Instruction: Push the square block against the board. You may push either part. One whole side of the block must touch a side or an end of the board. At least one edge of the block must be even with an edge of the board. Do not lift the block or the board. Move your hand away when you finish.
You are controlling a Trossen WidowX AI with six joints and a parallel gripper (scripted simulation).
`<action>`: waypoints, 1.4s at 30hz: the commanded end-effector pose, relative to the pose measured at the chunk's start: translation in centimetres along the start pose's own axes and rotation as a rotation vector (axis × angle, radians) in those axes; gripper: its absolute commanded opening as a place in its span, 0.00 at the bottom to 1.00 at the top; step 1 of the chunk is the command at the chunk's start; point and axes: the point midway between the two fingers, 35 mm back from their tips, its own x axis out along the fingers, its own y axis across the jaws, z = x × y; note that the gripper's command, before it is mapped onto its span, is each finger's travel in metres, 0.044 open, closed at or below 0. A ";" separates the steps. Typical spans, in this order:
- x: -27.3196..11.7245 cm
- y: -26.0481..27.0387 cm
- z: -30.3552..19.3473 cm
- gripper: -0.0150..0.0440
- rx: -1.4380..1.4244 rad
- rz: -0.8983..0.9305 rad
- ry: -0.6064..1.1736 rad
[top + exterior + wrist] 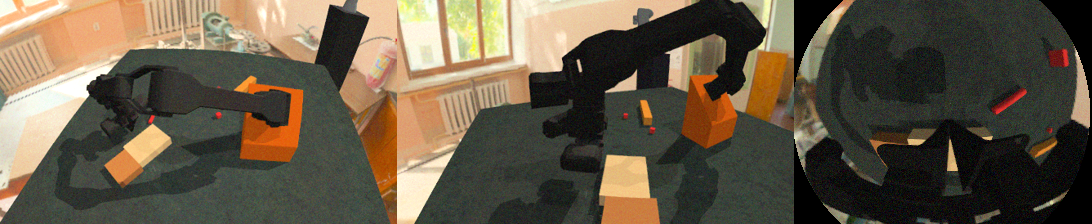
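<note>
The square orange-brown block (123,167) (631,212) (890,137) lies flat against one end of the cream board (148,143) (626,177) (952,159). No gap shows between them. In the exterior view the block looks set slightly to the right of the board's long edges, so its sides look nearly but not exactly even. My gripper (948,121) is shut with nothing between its fingertips. It hangs above the table beside the board's left long side. In the wrist view the fingers cover part of the board. The fingertips are hard to make out in the top and exterior views.
A red rod (151,119) (1009,101) lies near the board. Small red cubes (218,115) (652,130) (1059,58) and a yellow-orange bar (246,83) (645,112) (1043,148) lie farther off. A large orange block (269,151) (698,123) stands under the arm's base.
</note>
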 end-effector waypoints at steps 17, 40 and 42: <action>2.8 -0.4 -1.1 0.25 0.029 -0.004 0.021; 2.8 -0.3 -2.8 0.25 0.030 -0.004 0.022; 2.8 -0.3 -2.9 0.25 0.030 -0.004 0.022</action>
